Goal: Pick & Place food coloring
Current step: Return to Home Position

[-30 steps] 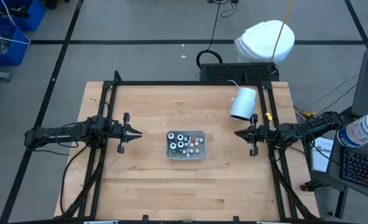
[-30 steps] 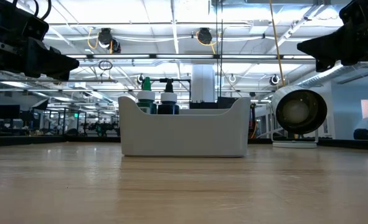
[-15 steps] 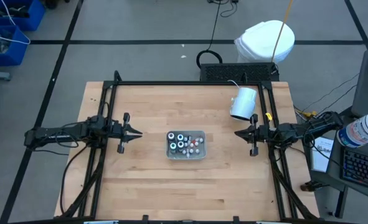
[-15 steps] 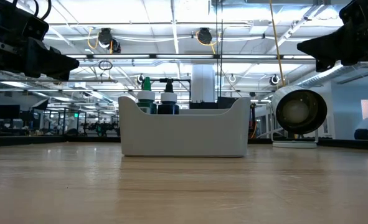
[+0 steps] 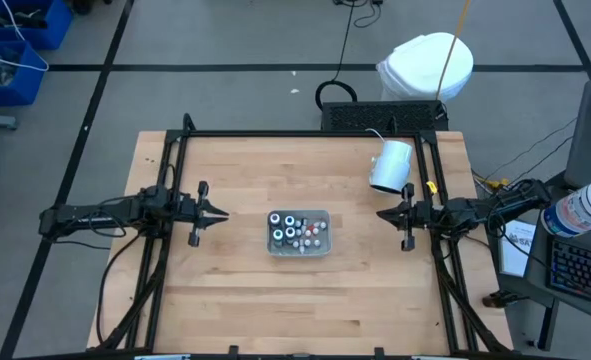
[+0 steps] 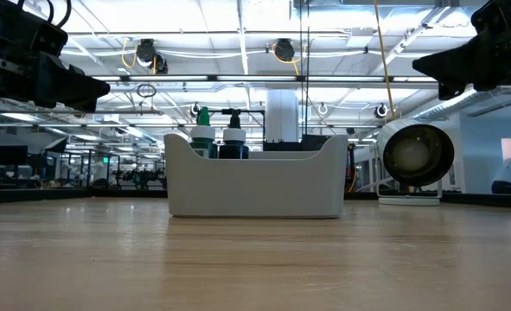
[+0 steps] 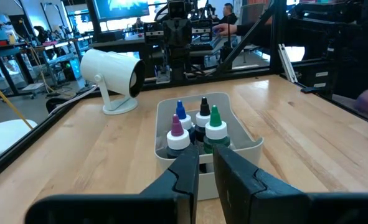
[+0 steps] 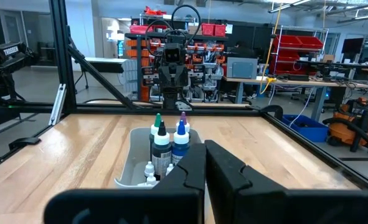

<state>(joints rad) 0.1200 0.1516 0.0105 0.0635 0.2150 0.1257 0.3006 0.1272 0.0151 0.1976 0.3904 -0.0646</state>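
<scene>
White-capped food coloring (image 7: pixel 196 127) upright in tray (image 7: pixel 246 144)

A wooden counter (image 5: pixel 235 300) is framed by black rails (image 5: pixel 305 134). A white spotlight-shaped lamp (image 5: pixel 390 166) lies near the counter's far right corner, its round dark face (image 6: pixel 417 155) turned toward the low camera. Beyond that corner, on the grey floor, stands a white round bin (image 5: pixel 427 66), with a black cable loop (image 5: pixel 333 93) just beside it. Blue crates (image 5: pixel 15 45) sit on the floor far to the counter's left. A keyboard (image 5: pixel 580 270) and a white container (image 5: pixel 585 208) lie off the counter's right edge.
</scene>
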